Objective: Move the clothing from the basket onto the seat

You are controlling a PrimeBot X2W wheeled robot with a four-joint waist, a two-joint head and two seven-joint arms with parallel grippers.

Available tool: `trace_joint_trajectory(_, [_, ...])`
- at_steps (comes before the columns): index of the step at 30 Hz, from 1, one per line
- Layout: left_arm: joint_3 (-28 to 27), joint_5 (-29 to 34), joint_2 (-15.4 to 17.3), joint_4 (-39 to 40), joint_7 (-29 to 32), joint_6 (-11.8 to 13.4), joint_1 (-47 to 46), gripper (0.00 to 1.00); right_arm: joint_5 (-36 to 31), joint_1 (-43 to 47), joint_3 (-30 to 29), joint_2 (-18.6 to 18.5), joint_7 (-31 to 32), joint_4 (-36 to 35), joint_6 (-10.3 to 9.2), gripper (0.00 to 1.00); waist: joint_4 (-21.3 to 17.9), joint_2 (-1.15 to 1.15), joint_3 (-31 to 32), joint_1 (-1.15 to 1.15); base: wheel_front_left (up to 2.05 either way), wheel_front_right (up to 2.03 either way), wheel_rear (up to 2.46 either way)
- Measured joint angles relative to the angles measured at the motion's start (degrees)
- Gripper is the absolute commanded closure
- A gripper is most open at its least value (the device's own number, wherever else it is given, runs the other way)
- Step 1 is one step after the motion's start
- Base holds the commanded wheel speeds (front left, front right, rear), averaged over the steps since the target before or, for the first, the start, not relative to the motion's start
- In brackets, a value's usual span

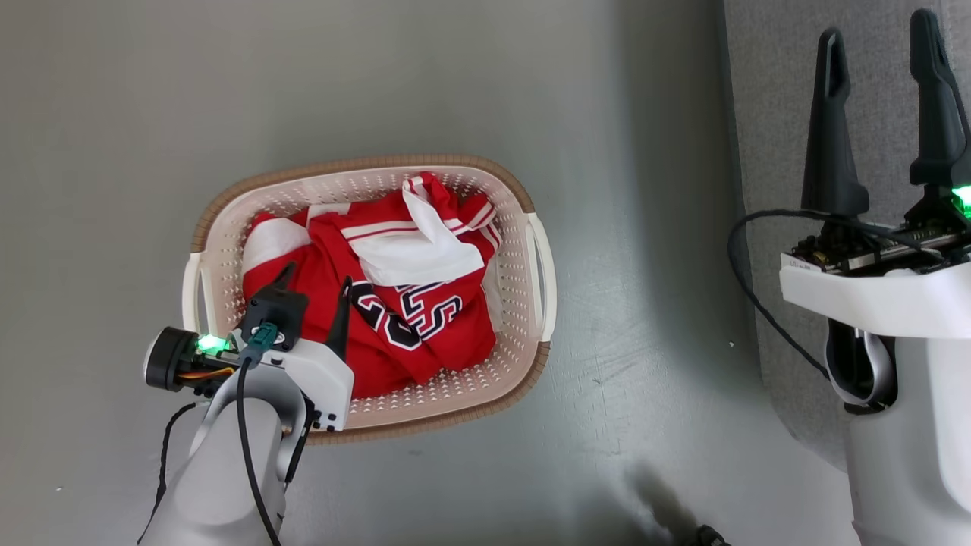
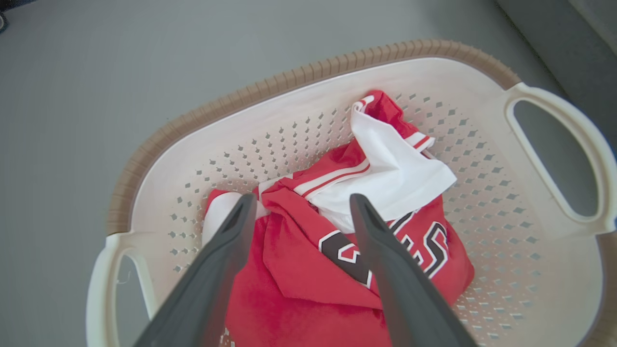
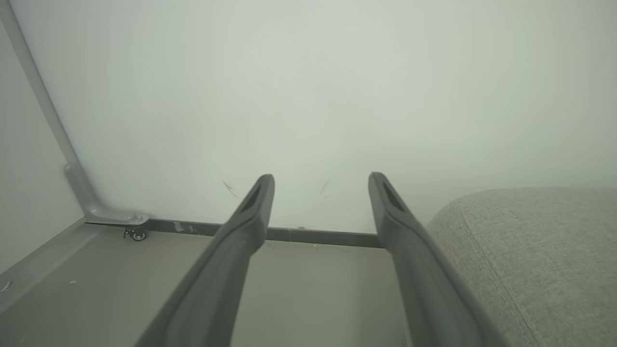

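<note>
The red jersey lies crumpled in the laundry basket: soft, light, likely to slip. The left tool hangs spread and empty over it; a bunched fold looks best to pinch. The right tool, also spread, is beside the sofa.

- The left claw is spread wide, both dark fingers reaching over the clothing.
- The red clothing lies crumpled inside the basket, with a white panel folded on top and dark numerals showing.
- The basket stands on the grey floor.
</note>
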State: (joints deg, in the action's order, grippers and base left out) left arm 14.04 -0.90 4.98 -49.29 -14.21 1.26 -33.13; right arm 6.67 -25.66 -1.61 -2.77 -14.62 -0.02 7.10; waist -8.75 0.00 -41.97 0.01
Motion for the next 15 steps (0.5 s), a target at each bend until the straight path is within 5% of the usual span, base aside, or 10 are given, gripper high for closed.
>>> trace_joint_trajectory(15, [-2.15, -4.03, -1.37, -4.33, 0.14, -1.82, -4.92, 0.00, 0.48, -5.57, 1.36, -0.08, 0.00, 0.33, 0.01, 0.00, -2.07, 0.00, -5.36, 0.00, 0.00, 0.00, 0.00])
